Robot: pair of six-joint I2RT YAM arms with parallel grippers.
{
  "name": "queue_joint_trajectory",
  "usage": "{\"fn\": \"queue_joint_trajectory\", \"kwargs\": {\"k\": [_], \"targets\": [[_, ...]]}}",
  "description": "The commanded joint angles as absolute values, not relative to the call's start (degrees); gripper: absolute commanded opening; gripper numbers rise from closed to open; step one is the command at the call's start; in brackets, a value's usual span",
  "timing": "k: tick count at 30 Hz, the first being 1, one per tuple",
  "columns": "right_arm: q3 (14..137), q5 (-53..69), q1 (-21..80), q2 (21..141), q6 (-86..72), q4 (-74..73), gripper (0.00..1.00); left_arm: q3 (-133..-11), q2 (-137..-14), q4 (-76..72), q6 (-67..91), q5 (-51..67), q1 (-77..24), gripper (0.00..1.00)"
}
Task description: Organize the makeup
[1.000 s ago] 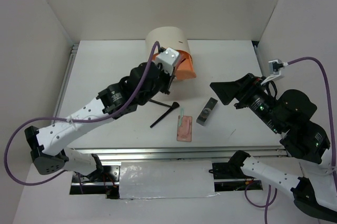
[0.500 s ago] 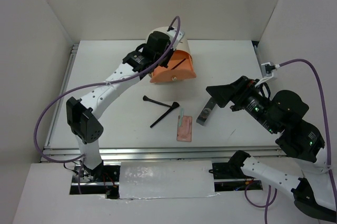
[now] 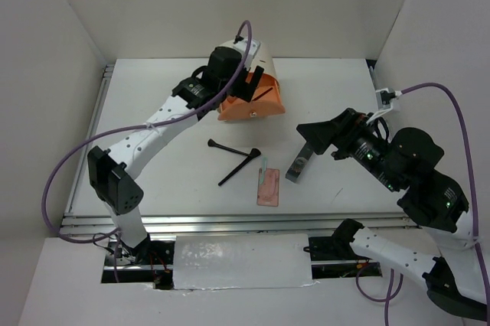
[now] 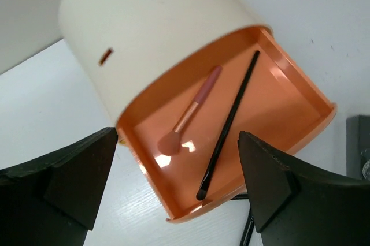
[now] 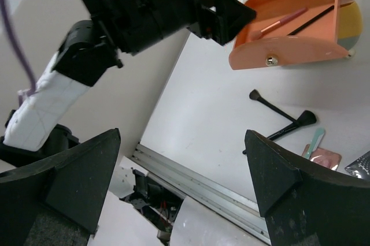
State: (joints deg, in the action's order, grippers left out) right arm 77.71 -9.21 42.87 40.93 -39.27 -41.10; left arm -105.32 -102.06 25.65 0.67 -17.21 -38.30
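My left gripper [image 4: 176, 139] hangs with its jaws wide apart and nothing between them, poised above the open orange drawer [image 4: 277, 101] of the cream drum box [image 4: 150, 26] at the far side of the table [image 3: 153, 112]. Inside that drawer lie two pieces of the makeup: an orange-pink stick [image 4: 193, 110] with a rounded head, and beside it a thin black brush [image 4: 228, 127], both lying diagonally on the drawer floor. My right gripper [image 5: 182, 139] is also spread wide and carries nothing; in the overhead view it sits above the table's right part, just beside the dark grey case [image 3: 302, 161]. Further out, near the table's middle, two more black brushes [image 3: 239, 165] lie in a V, meeting at one end. Next to them is the flat pink palette [image 3: 268, 187], with the pale teal stick [image 3: 262, 167] at its far corner; I cannot tell whether they touch. The grey case lies just right of the palette, apart from it.
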Motion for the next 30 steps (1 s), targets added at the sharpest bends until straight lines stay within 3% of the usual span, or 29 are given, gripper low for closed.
{"fn": "queue_joint_trajectory", "kwargs": {"k": [1,4,8,11,14,20,30], "targets": [[79.63,-9.14,42.89,42.36,-37.97,-38.15,0.96,-109.25,-95.11,23.98,9.90,-28.34,-38.14,1.00],[79.10,-9.32,42.98,42.36,-38.32,-37.36,0.96,-104.53,-89.93,28.38,18.88,-31.81,-38.14,0.99],[77.78,-9.14,42.98,41.75,-37.97,-37.09,0.96,-76.39,-76.32,20.59,23.28,-21.14,-38.32,1.00],[77.52,-9.32,42.80,41.57,-37.27,-37.44,0.97,-61.06,-63.59,15.48,25.74,-15.23,-38.93,0.99],[76.29,-9.84,42.80,40.78,-37.61,-36.65,0.97,-51.37,-58.90,12.66,26.45,-12.75,-39.46,0.99],[73.39,-9.67,42.80,39.73,-39.64,-34.63,0.97,-46.58,-65.80,9.68,24.44,-11.86,-41.39,0.98],[73.48,-11.07,42.80,38.41,-40.52,-34.72,0.97,-52.64,-84.72,8.88,23.20,-12.22,-45.96,0.95]]}}
